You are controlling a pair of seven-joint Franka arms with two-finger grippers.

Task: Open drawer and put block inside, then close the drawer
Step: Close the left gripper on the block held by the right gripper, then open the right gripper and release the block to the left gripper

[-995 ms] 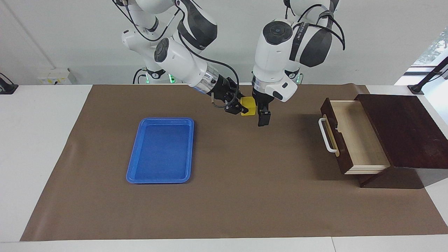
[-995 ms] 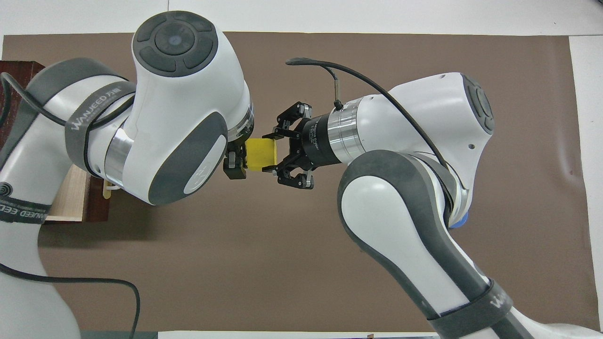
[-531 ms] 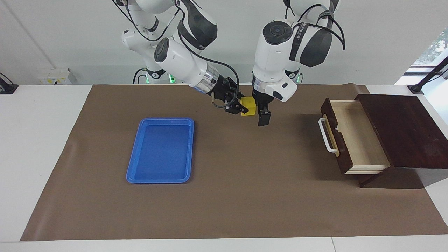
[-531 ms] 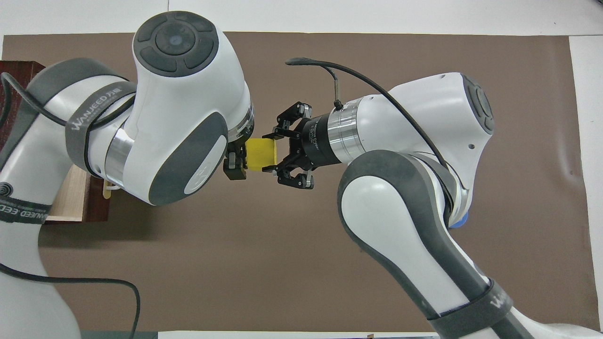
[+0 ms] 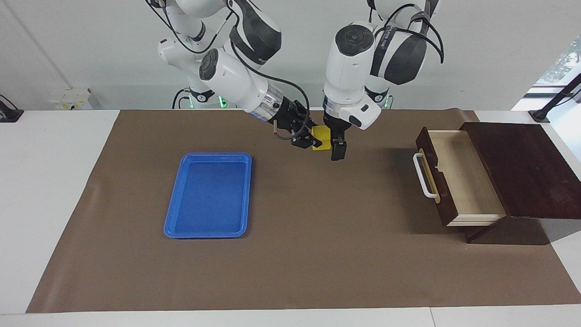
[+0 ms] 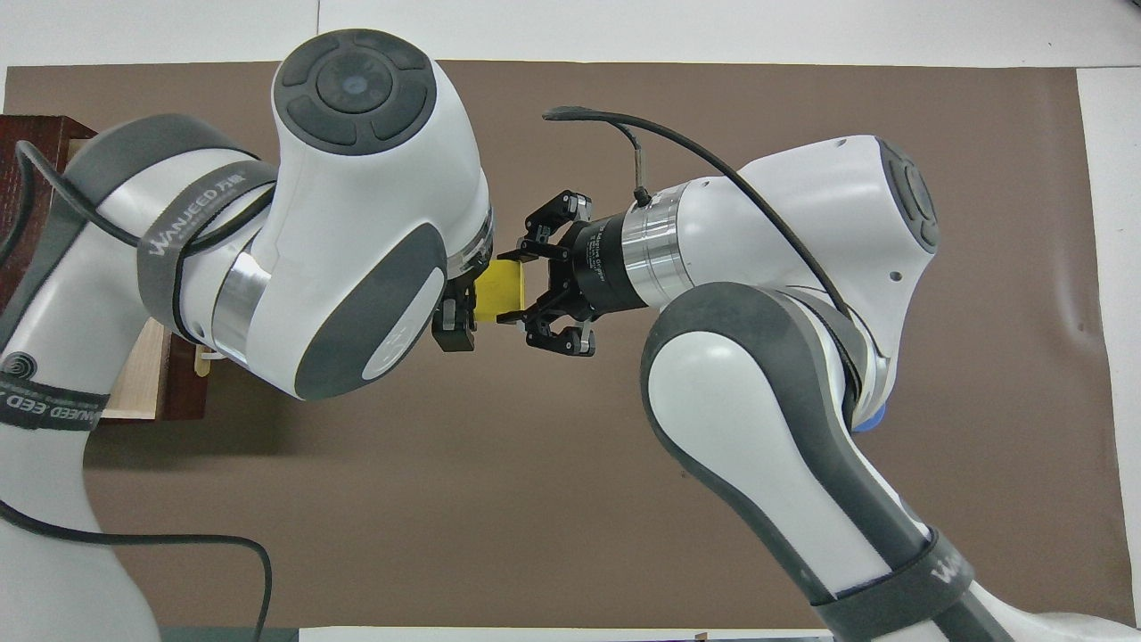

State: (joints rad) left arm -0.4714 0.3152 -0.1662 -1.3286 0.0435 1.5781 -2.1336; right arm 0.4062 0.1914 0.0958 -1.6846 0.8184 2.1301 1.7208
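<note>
Block [image 5: 321,136] between both grippers; drawer [image 5: 458,177] open

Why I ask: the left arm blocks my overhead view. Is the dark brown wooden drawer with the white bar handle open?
Observer: Yes, the dark brown wooden drawer stands pulled out, showing its pale interior.
Operator: Anything under the right arm?
Observer: A flat blue plastic tray lies toward the right arm's end.
Operator: Is the cube lifted?
Observer: The right gripper holds the small bright yellow cube above the brown mat, the left gripper beside it.
</note>
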